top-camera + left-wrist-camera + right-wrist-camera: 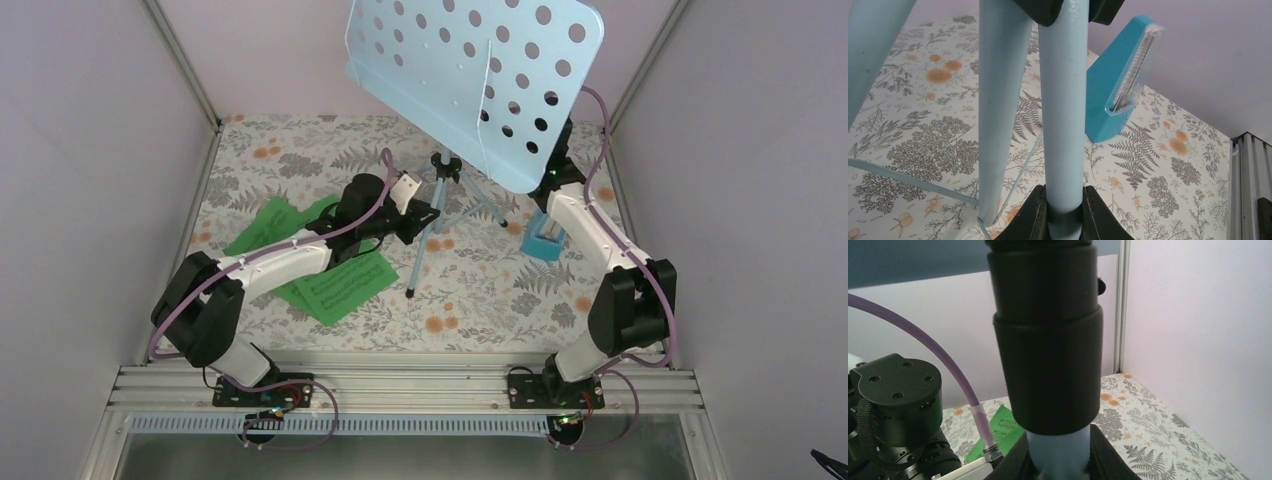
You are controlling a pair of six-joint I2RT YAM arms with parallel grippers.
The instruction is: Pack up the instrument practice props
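Observation:
The pale blue music stand (480, 80) stands at the back of the table, its hole-punched desk tilted over its tripod legs (425, 250). My left gripper (428, 215) is shut on a pale blue tube (1063, 125) of the stand, low down among the legs. My right gripper (1060, 452) is shut on the stand's tube just under a black collar (1048, 350); in the top view its fingers are hidden beneath the desk. The blue metronome (543, 240) stands by the right arm and also shows in the left wrist view as the metronome (1120, 80). Green sheet-music pages (335, 285) lie under my left arm.
A flowered cloth (480, 300) covers the table. Pale lavender walls and metal corner posts (185, 60) close in the back and sides. An aluminium rail (400, 385) carries both arm bases at the near edge. A second stand leg (1000, 100) hangs beside the gripped tube.

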